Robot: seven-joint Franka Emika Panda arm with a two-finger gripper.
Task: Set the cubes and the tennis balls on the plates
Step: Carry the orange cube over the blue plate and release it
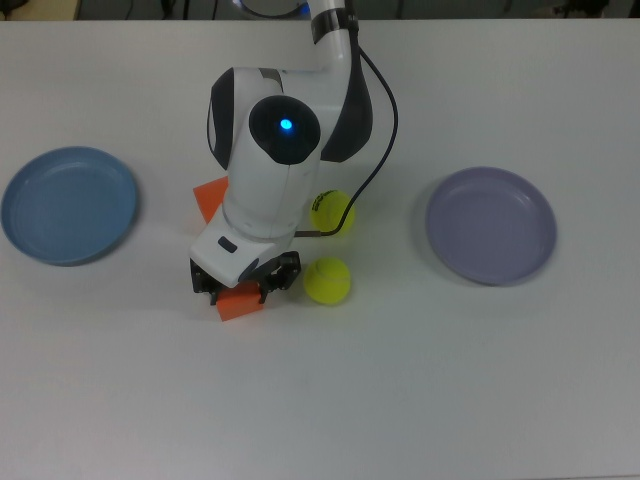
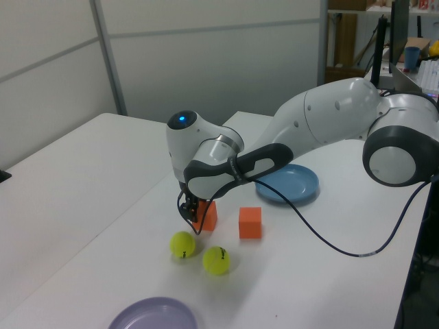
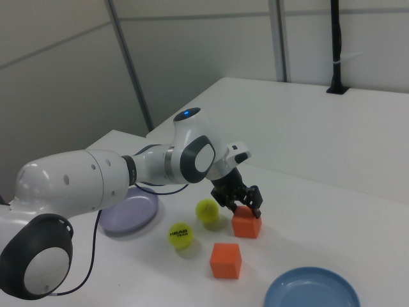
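Two orange cubes lie near the table's middle. My gripper (image 1: pixel 243 287) (image 3: pixel 243 206) is low over one cube (image 1: pixel 240 304) (image 3: pixel 246 226) (image 2: pixel 207 215), open, a finger on either side of its top. The other cube (image 1: pixel 209 199) (image 3: pixel 225 260) (image 2: pixel 250 223) peeks out from behind the arm in the top view. One tennis ball (image 1: pixel 327 281) (image 3: pixel 207 210) lies just to the top view's right of the gripper; the other (image 1: pixel 332 212) (image 3: pixel 181 235) bears a black logo. The blue plate (image 1: pixel 68 205) (image 3: pixel 313 291) and the lavender plate (image 1: pixel 490 225) (image 3: pixel 131 211) hold nothing.
The arm's black cable (image 1: pixel 380 120) loops over the table behind the logo ball. The white table (image 1: pixel 400 400) stretches wide toward the top view's bottom edge. Grey wall panels stand behind the table in both side views.
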